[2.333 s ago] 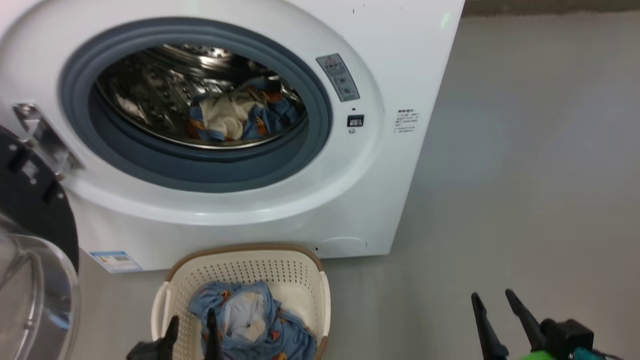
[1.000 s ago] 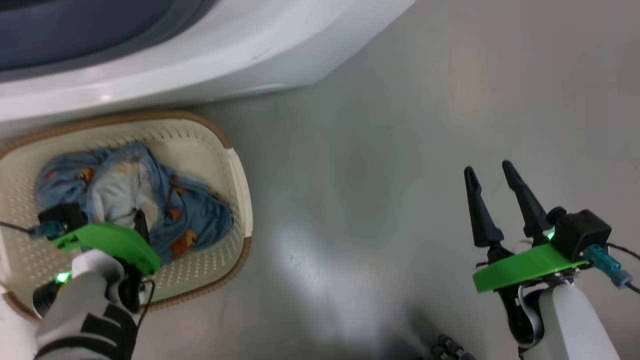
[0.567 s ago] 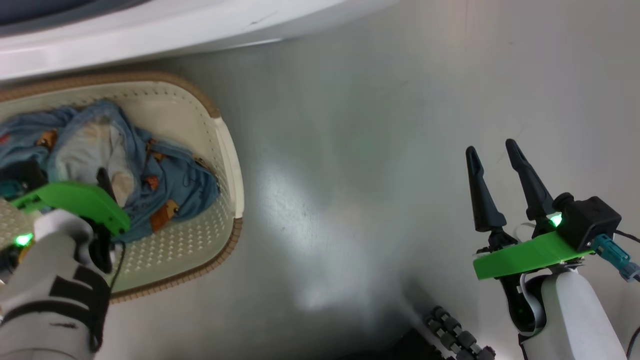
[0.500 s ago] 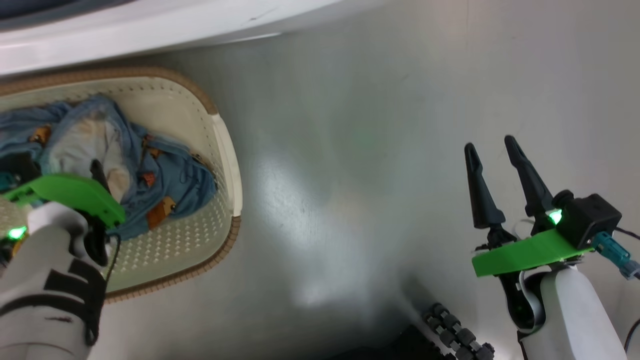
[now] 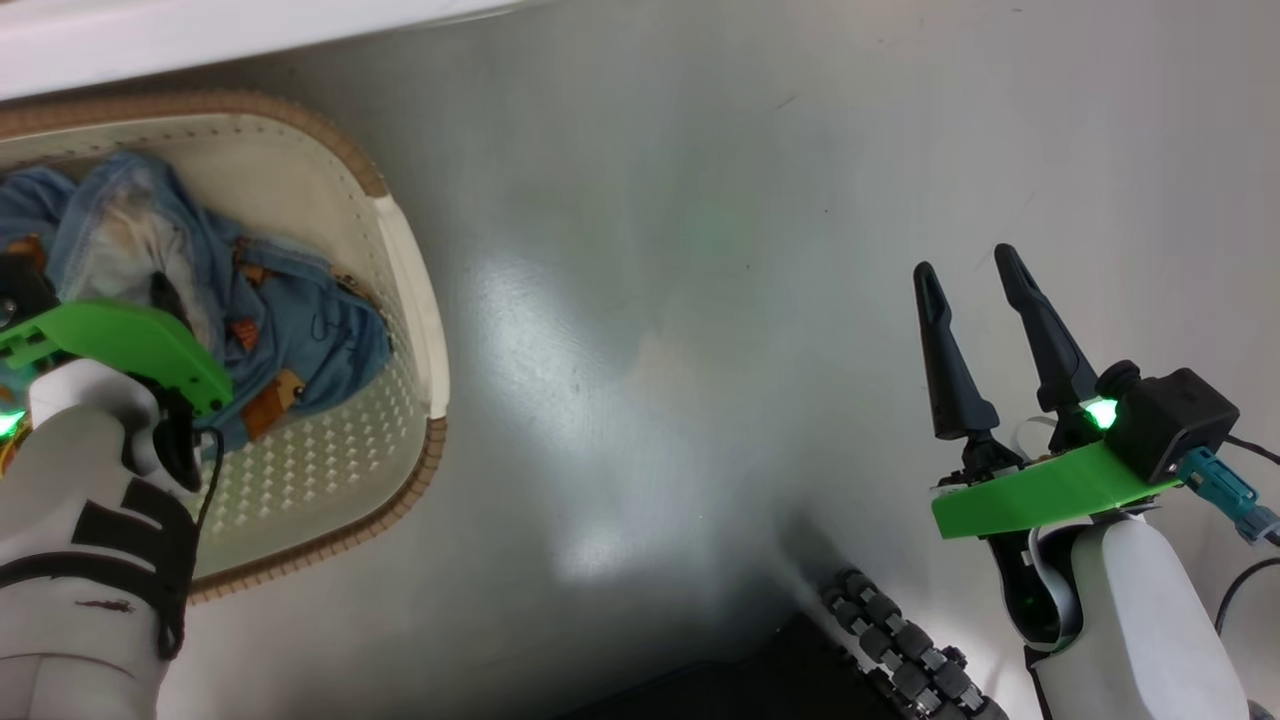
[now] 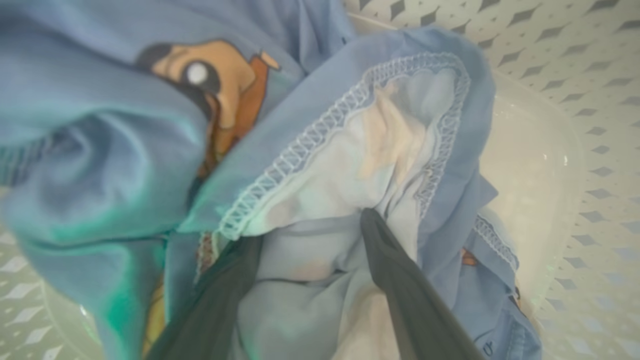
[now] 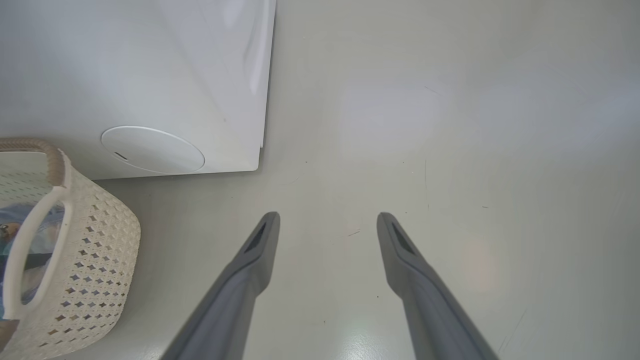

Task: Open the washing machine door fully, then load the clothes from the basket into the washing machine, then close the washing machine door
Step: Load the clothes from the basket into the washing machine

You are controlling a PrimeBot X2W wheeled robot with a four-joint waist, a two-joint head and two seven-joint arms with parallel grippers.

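The cream-white basket [image 5: 410,270] stands on the floor against the washing machine [image 5: 200,40]. Light-blue clothes [image 5: 300,330] with orange-brown prints lie bunched inside it. My left gripper [image 6: 310,230] is open and pushed down into the clothes [image 6: 100,165], with a cream-white patch of fabric lying between its spread fingers [image 6: 395,270]. In the head view its green mount covers most of it. My right gripper [image 5: 965,270] hangs open and empty over the bare floor, well to the right of the basket [image 7: 95,250]. The washing machine door is out of view.
The washing machine's white lower front with a round service cap [image 7: 152,150] stands just behind the basket. Grey floor [image 5: 650,300] stretches between the basket and my right arm. Dark rollers of my base [image 5: 900,640] show at the bottom.
The head camera has tilted down and shifted, so the washing machine has slid out at the top. My left gripper has gone down into the clothes in the basket. Both grippers stay open.
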